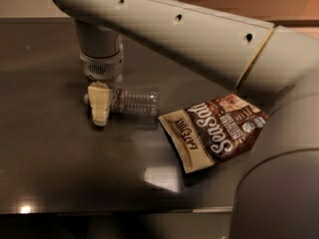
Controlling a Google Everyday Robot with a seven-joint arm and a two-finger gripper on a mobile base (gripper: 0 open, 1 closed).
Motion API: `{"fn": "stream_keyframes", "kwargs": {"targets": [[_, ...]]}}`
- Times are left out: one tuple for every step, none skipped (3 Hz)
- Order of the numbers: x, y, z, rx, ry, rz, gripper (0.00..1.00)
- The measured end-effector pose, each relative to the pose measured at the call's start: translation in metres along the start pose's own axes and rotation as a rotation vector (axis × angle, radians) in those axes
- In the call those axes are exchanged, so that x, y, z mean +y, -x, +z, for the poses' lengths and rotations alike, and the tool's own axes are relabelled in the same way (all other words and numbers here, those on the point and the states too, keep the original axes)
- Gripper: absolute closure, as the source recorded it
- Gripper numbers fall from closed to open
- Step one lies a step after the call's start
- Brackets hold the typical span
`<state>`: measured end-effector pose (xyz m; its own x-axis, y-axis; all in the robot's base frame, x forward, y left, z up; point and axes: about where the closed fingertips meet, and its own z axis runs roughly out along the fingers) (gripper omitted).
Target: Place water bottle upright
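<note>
Found the pincer (99,108) low over the dark worktop (50,168), hanging straight down from the wrist of the pale arm (174,29) and set right at the neck end of the water bottle (135,102). Could not tell whether open, closed or gripping. Saw only a cream front face there, covering the bottle's neck.

Saw the water bottle lying on its side on the worktop, not upright, with the clear ribbed body stretching out to the right of the pincer and the base pointing away from it. Judged bottle and pincer to be touching or just beside each other at the neck, but could not make out the contact itself.

Noticed a brown snack bag (214,133) farther to the right of the pincer and a little nearer the camera, lying flat and tilted, near the bottle's base but apart from it. Spotted a pale patch of glare (162,178) on the worktop, also right of the pincer and nearer the camera, just below the bag's lower corner.

Followed the arm from above the pincer, sloping down to the right toward a big rounded body at the right edge.
</note>
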<state>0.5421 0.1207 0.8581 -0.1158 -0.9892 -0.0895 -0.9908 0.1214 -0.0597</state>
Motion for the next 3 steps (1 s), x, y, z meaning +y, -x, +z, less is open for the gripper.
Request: {"fn": "stream_keyframes", "kwargs": {"targets": [[0.002, 0.002, 0.005, 0.006, 0.003, 0.004, 0.41], [0.002, 0.002, 0.008, 0.011, 0.005, 0.006, 0.64], [-0.002, -0.004, -0.004, -0.029, 0.017, 0.005, 0.88]]}}
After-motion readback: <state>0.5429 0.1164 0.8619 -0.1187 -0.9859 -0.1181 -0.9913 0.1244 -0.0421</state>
